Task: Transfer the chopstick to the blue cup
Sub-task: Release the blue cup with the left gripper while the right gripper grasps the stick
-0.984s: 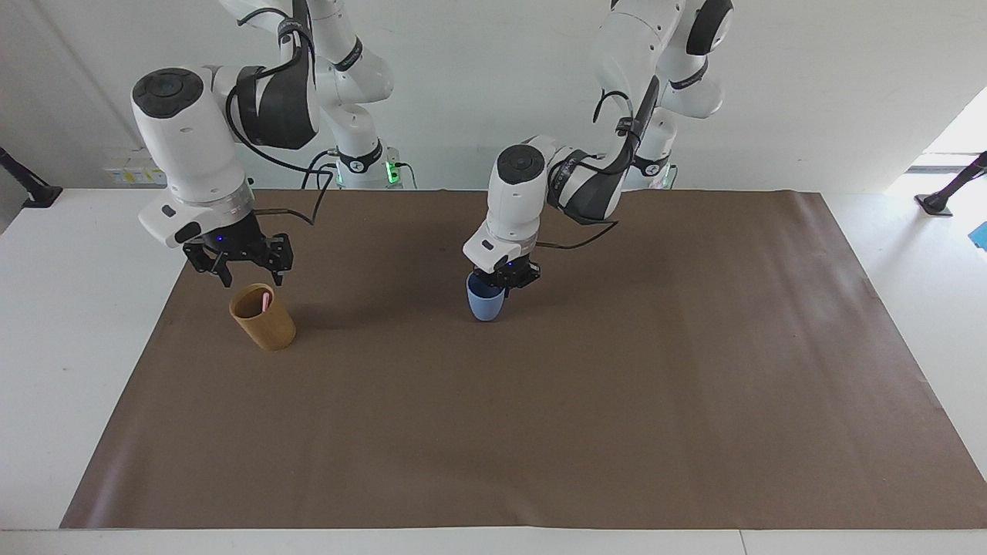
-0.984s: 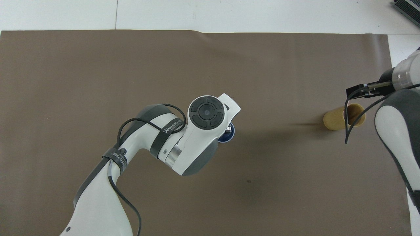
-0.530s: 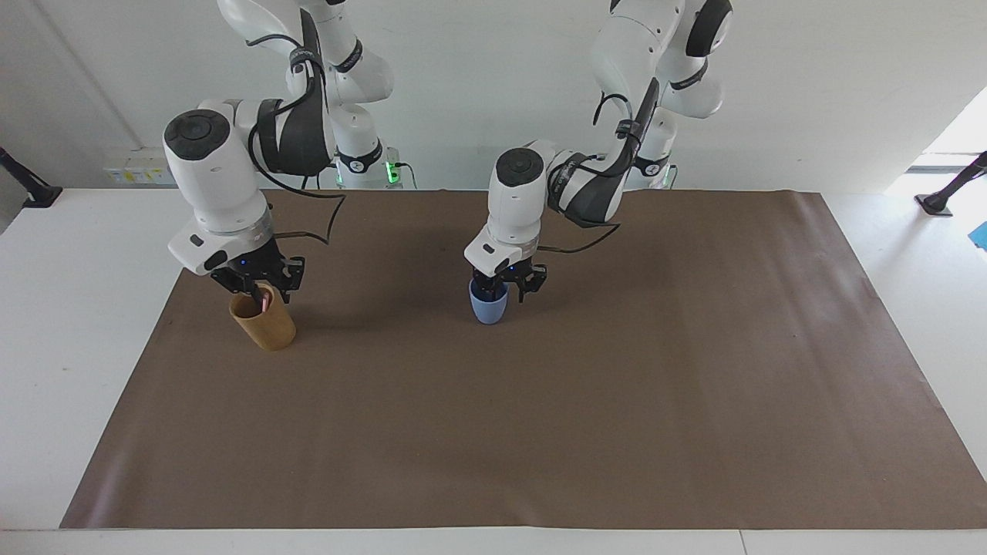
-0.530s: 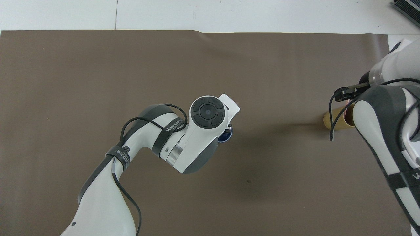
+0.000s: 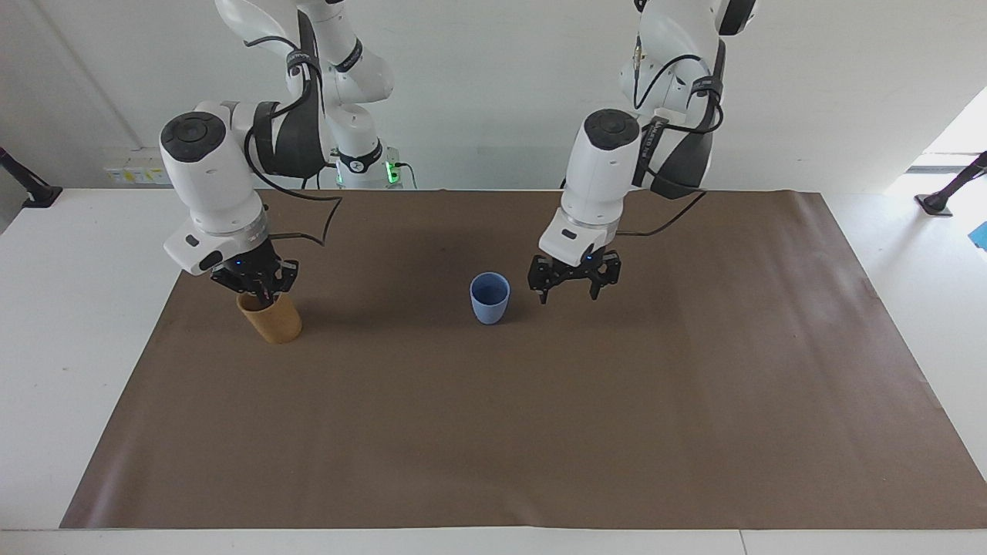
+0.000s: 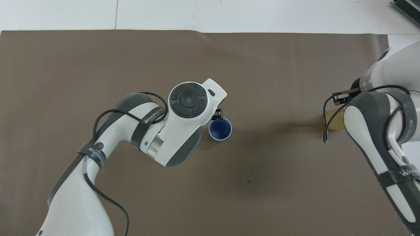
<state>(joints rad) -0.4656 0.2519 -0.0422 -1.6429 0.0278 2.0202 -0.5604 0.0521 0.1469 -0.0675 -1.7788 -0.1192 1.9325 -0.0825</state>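
Blue cup (image 6: 220, 129) upright mid-mat, dark inside, nothing visible in it; left arm (image 6: 157, 131) comes in from the bottom, wrist just beside the cup, only a black tip of the left claw (image 6: 217, 115) pokes out at the cup's rim (touching or not: can't tell); right arm (image 6: 380, 131) covers most of the tan cup (image 6: 333, 119) at the right arm's end of the brown mat (image 6: 98, 65); white desk (image 6: 229, 14) shows along the farthest edge.
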